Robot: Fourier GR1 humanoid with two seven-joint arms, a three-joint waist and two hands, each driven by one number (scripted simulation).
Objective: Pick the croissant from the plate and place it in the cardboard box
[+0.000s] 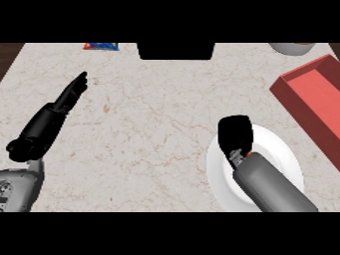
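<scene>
On the white plate, near the counter's front-right part, the right robot hand is down over the plate's left half, its grey forearm coming in from the lower edge. Its black back faces the head view and covers most of what lies beneath, so I cannot tell how its fingers are set. Only a small orange-brown sliver of the croissant is visible, beside the right wrist; my guess is that the rest sits under that hand on the plate.

Right of the plate and just beyond its rim lies the box, which shows red rather than cardboard-brown, a long open tray running toward the counter's far-right corner. Far from the plate, at the back edge, stand a dark block, a blue-and-red packet and a pale bowl. Well to the left of the plate, the left robot hand rests with fingers straight and together, holding nothing.

The step in hand looks like the pickup. To do it well, the fingers should close around the croissant's thick middle, not a tip, and the lift should go straight up until clear of the plate's rim. Only then should the arm swing right, high enough to pass the box's near wall, and lower into the open middle before letting go.
</scene>
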